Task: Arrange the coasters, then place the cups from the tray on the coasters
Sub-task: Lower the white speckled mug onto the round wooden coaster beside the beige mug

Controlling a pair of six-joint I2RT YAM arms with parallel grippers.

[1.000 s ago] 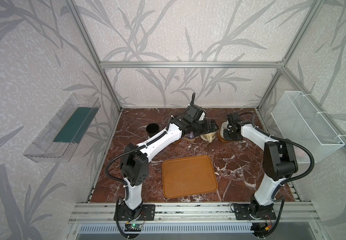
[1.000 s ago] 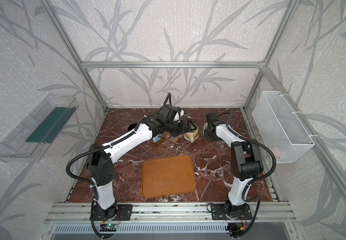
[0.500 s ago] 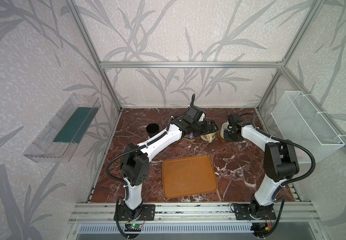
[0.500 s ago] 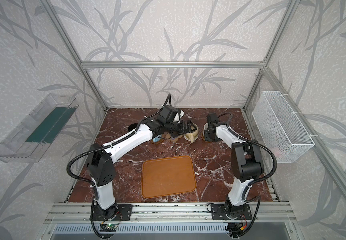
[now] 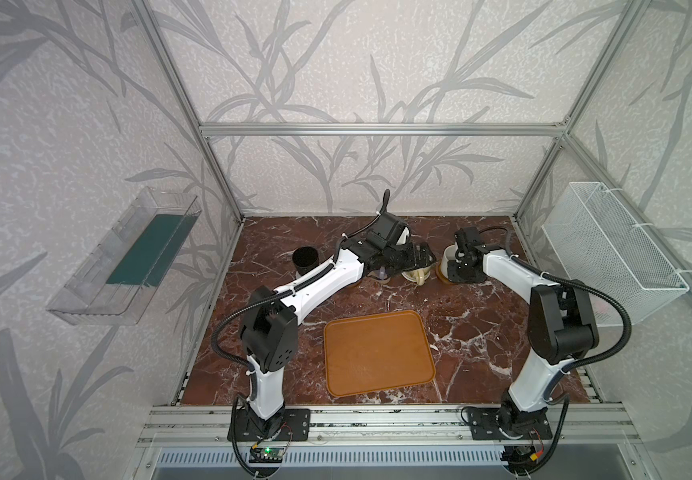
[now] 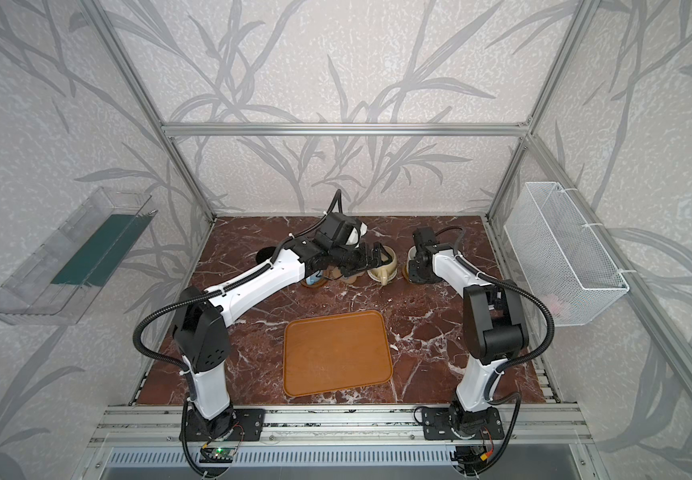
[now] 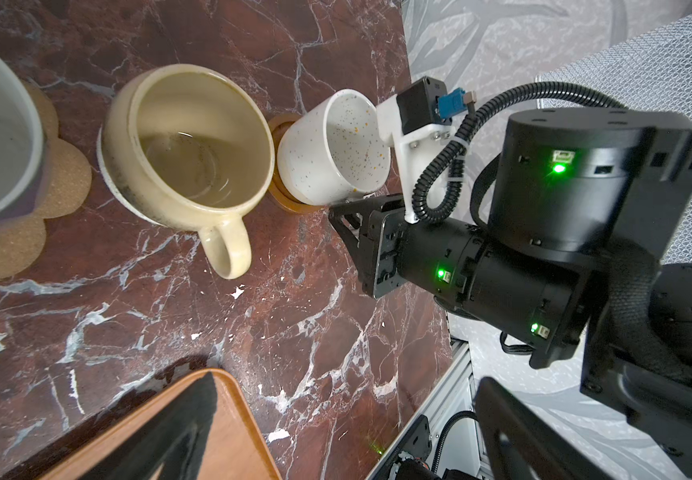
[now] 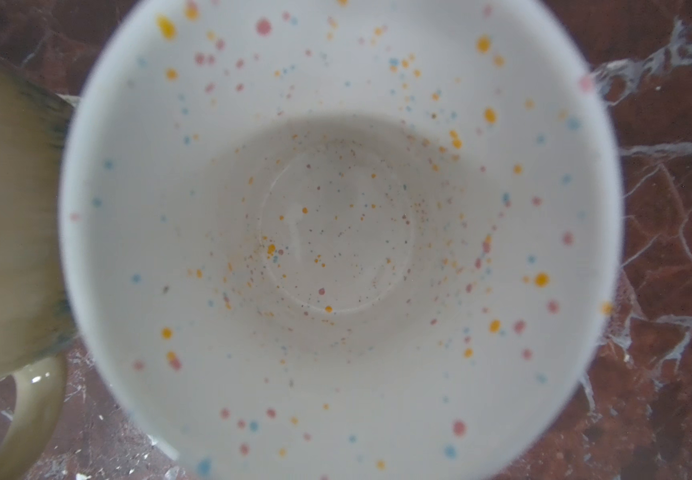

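Presently, the speckled white cup point(image 7: 327, 153) is shown seated on a brown wooden coaster point(image 7: 281, 200) at the back of the table point(image 5: 481, 332), just beside the tan-yellow cup point(image 7: 186, 145), with the right gripper point(image 7: 342, 208) clenched low at its side, seemingly on a hidden handle. Were those jaws opened or drawn back carelessly, the cup could be dragged off the disc or knocked against its neighbour. The left gripper point(image 5: 421, 257), spread wide above the tan-yellow cup, could likewise be caught on that rim.
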